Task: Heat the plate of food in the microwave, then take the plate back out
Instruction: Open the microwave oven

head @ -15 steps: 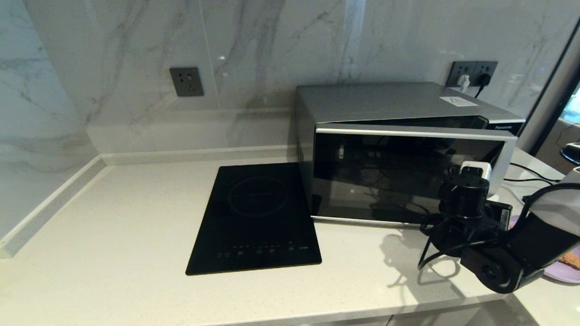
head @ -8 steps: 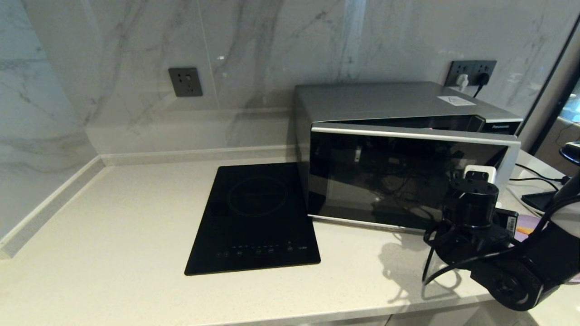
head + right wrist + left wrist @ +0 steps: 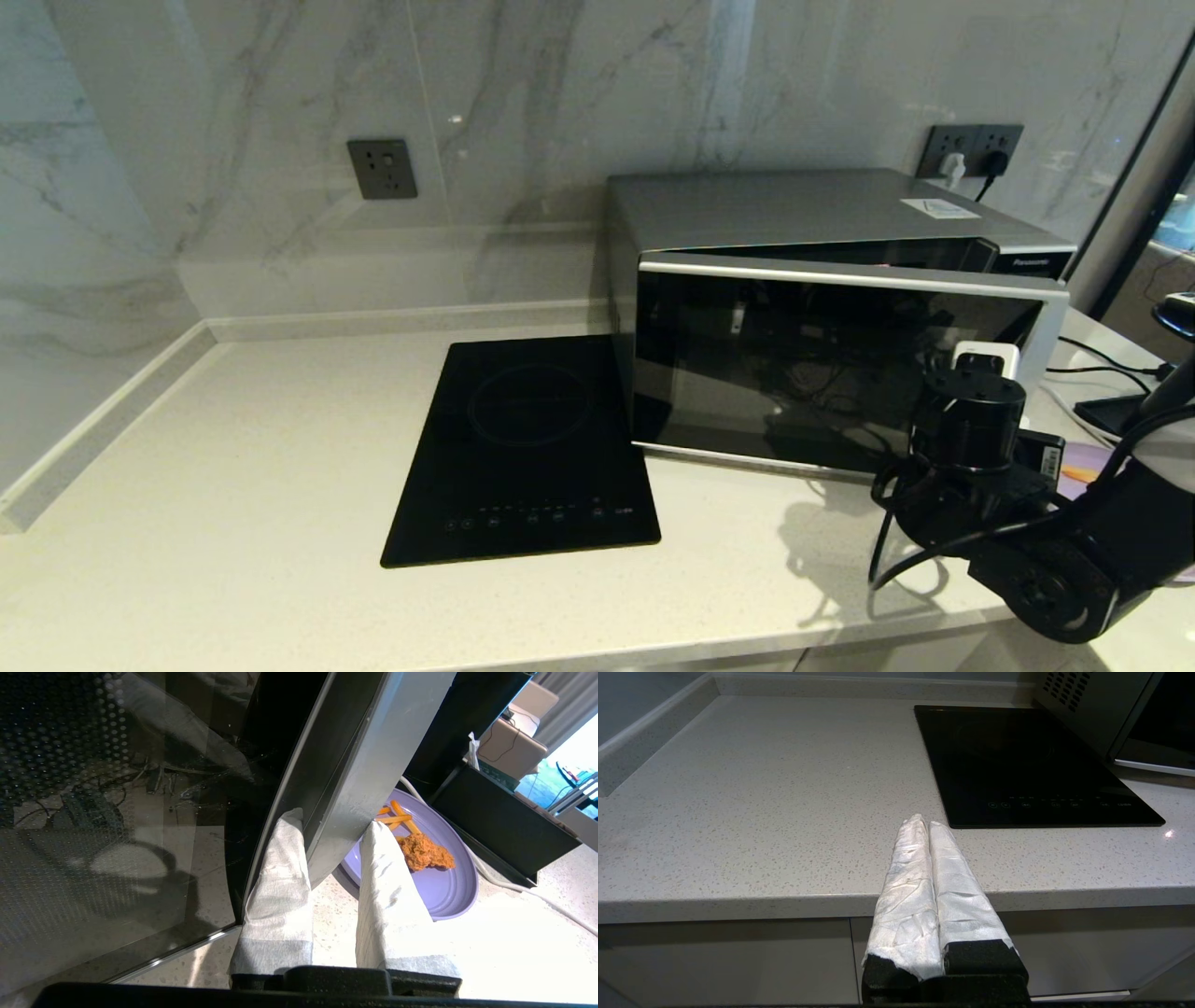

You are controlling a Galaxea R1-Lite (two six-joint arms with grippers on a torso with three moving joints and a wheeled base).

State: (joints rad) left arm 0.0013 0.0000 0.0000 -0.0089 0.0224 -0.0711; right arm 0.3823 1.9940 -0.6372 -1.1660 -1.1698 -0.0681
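- Plate of food [image 3: 437, 884]: it sits on the worktop [image 3: 233, 439] just beside the microwave [image 3: 831, 317], on the side of the door's free edge, outside the oven. Fries and the fried chicken piece lie on the half of the plate nearer the microwave. By my reading it waits there so it can go straight in once the door swings wide.
- Microwave: the dark glass door [image 3: 822, 369] stands slightly ajar, its free edge pulled away from the body, so the cavity is not yet reachable.
- Right end effector [image 3: 334, 833]: its padded fingers [image 3: 280, 877] straddle the door's silver edge strip, one on the glass face and one behind the strip, partly spread and, as far as I can judge, closed on that strip. The grip seems chosen to draw the door around its hinge, which lies on the side toward the cooktop [image 3: 527, 448].
- Left end effector [image 3: 924, 823]: parked off the worktop's front edge, well apart from the microwave, fingers pressed together and holding nothing.
- Judgement: door opening is the step in hand; loading, heating and retrieval all remain.
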